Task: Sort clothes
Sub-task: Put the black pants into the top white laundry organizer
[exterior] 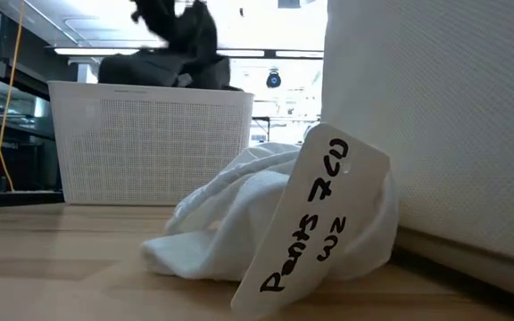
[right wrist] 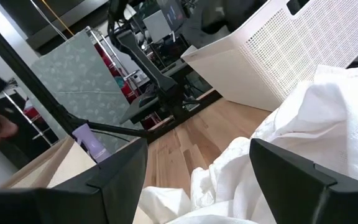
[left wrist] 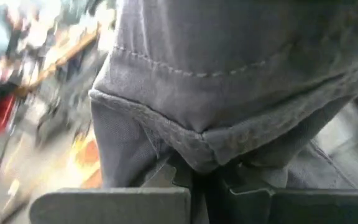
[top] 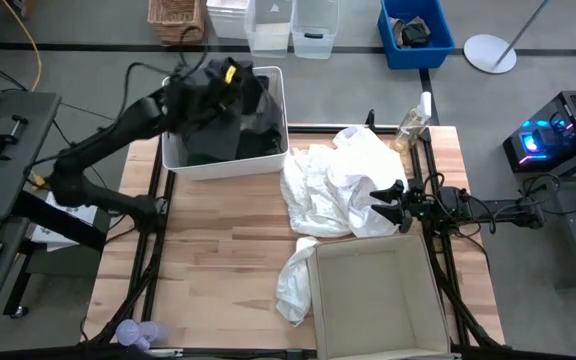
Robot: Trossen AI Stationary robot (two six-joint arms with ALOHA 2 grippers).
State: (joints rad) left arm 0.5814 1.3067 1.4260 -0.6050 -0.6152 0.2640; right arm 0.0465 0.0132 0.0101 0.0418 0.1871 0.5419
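Two hands: working over one wooden desk [top: 218, 250], well apart from each other.
Left hand [left wrist: 205, 177]: hovering above the white slotted basket [top: 226, 165], fingers [left wrist: 110, 205] pinching tight on a hemmed fold of dark grey garment [left wrist: 229, 68].
Dark grey garment: hanging from the left hand over the basket, bunching above the rim in the low view.
Dark pieces [top: 233, 135]: lying heaped inside the basket, directly beneath the left hand.
Basket: sitting at the desk's far left corner, under the left hand and well apart from the right hand.
Right hand [top: 393, 203]: reaching in from the desk's right edge, fingers [right wrist: 291, 180] spreading wide, gripping nothing, tips resting at the white pile's edge.
White pile [top: 338, 185]: spreading rumpled just in front of the right hand, between it and the basket.
White piece [top: 296, 275]: trailing from the pile along the beige box's left wall, carrying a handwritten tag [exterior: 315, 214] in the low view.
Beige box [top: 378, 340]: sitting open at the desk's near right corner, just beside the right hand.
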